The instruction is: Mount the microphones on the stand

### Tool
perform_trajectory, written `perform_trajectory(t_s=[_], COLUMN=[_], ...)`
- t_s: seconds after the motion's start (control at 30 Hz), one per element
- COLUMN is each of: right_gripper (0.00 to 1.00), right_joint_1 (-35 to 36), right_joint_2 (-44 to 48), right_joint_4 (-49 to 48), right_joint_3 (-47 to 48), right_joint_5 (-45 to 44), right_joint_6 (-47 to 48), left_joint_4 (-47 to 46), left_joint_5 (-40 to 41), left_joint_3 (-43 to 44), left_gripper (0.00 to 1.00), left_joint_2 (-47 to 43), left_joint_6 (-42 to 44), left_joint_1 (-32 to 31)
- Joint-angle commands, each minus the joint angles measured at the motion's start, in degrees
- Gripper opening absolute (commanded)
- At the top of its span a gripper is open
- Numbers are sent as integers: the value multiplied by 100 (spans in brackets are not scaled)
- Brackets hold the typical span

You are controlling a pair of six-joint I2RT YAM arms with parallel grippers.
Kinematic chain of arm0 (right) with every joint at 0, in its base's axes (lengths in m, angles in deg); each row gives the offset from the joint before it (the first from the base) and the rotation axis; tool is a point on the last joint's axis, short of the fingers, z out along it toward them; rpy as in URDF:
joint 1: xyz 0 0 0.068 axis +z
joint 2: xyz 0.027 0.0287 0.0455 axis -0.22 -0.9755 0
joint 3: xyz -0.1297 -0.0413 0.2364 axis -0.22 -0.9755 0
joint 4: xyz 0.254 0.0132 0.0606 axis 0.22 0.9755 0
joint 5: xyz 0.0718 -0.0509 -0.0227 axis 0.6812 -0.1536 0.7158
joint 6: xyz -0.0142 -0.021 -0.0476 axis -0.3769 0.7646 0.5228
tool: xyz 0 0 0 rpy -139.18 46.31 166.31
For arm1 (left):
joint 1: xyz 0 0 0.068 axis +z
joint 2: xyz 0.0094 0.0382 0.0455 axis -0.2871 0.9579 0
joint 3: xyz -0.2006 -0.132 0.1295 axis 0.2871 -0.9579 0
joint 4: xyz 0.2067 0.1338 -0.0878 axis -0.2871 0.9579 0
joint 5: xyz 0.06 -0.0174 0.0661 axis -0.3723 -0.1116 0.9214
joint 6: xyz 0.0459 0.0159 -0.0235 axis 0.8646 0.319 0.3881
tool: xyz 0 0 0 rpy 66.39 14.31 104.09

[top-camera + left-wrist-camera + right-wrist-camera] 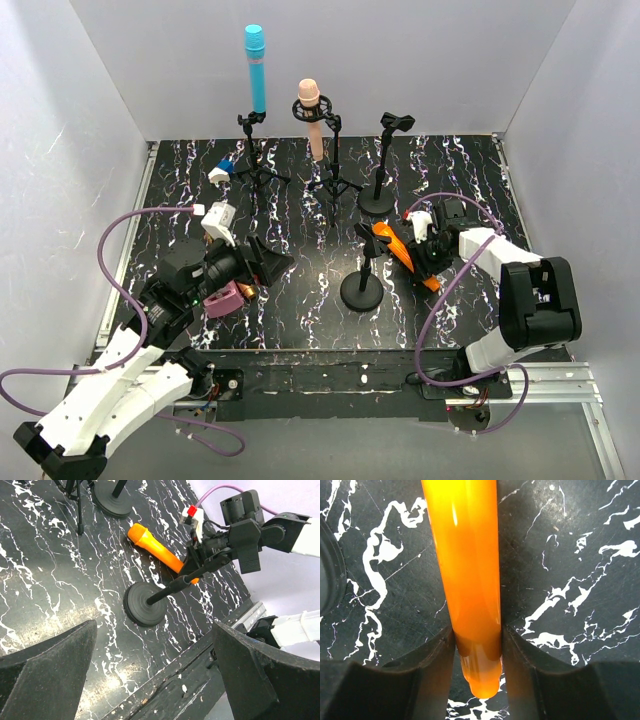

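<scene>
top external: orange microphone [388, 240] lies flat beside the empty stand [362, 290], at the right gripper [425, 258] | left wrist: left gripper [155, 680] is held wide, empty, well apart | right wrist: handle is clamped near its tail, probably not lifted, long axis straight ahead of the jaws.

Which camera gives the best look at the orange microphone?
Left wrist: the slim orange stick microphone shows rounded head and most of its body. Right wrist shows only its shaft clamped in the right end effector; top external, partly hidden by it.
</scene>
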State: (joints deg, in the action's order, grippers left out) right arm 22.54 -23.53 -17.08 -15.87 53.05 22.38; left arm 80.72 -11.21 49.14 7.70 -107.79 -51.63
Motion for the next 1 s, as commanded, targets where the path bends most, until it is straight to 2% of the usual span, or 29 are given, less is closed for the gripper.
perform_trajectory(t_s=[0.0,0.13,0.27,0.43,0.6,0.63,0.77,0.97], right_gripper=[43,15,1,1,1,1,1,1], right_joint_1=[19,2,-182,-674,-930,-1156,-1202,-1193], right_joint_2=[-52,-25,272,1229,2249,2373,2498,1848], right_joint_4=[252,498,823,1578,2221,2335,3011,3934], right_joint_3=[277,444,575,664,988,1172,2418,4502], right_joint_5=[-28,331,823,1773,1940,2028,2572,4127], right_joint_6=[102,120,146,541,937,990,1052,754], left_joint_4=[-383,-761,-1165,-1491,-1728,-1868,-2790,-3538], left_joint_5=[-86,-271,-534,-921,-1299,-1378,-1825,-2301], left_joint_3=[-52,-17,62,474,1001,1063,1292,2117], left_gripper=[98,98,98,98,98,98,98,98], left_joint_2=[-25,18,132,396,835,923,1467,2636], left_joint_6=[-265,-617,-986,-1189,-1268,-1320,-1637,-1787], left_joint_1=[13,13,13,13,13,13,13,-118])
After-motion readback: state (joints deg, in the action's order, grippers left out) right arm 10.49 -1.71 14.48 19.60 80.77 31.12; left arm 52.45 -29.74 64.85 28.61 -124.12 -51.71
